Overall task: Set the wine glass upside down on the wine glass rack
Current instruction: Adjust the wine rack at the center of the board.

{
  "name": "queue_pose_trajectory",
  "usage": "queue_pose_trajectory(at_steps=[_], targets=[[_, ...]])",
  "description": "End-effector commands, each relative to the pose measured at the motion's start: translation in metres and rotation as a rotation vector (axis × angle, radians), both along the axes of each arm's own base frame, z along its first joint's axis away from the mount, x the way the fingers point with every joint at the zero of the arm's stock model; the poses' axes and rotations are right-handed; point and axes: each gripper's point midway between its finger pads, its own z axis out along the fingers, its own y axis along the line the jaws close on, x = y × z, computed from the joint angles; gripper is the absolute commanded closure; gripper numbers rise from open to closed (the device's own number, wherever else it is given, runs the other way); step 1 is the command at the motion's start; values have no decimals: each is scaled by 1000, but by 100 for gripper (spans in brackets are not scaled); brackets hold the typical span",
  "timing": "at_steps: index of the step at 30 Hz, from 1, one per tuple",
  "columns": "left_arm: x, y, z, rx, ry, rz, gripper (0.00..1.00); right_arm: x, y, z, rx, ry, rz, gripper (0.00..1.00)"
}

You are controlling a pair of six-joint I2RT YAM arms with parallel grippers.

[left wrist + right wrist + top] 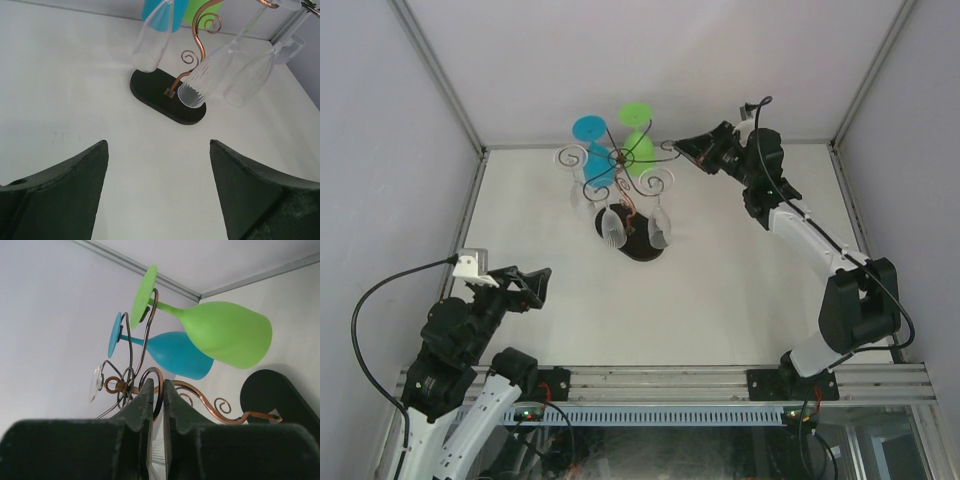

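Observation:
The wine glass rack [620, 160] stands at the table's back middle on its black oval base [642, 247]. A blue glass [592, 130] and a green glass [636, 115] hang upside down on it, with clear glasses [611, 228] nearer the front. In the right wrist view the green glass [225, 332], the blue glass [175, 354] and a clear foot [96, 382] show. My right gripper [158, 390] is shut on a curled wire scroll arm [159, 374] of the rack. My left gripper [156, 145] is open and empty, well short of the base [167, 97].
Three clear glasses [205, 77] hang over the base in the left wrist view. White walls with metal corner rails [440, 80] close the table's back and sides. The arm bases sit on a rail [670, 380] at the near edge.

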Motion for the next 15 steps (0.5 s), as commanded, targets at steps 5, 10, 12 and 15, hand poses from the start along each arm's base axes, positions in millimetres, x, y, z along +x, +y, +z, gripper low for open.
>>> queue_pose_trajectory(at_steps=[5,10,12,15], targets=[[4,-1,-1,-16,-16,7,14,-25,-3,50,134,-116,-118,100],[4,-2,-1,-17,-15,4,14,-31,-17,55,159,-124,-212,100],[4,-2,0,-18,-17,3,14,-33,-22,56,163,-127,-236,100],[3,-1,0,-19,-19,5,14,-35,-29,54,158,-131,-264,100]])
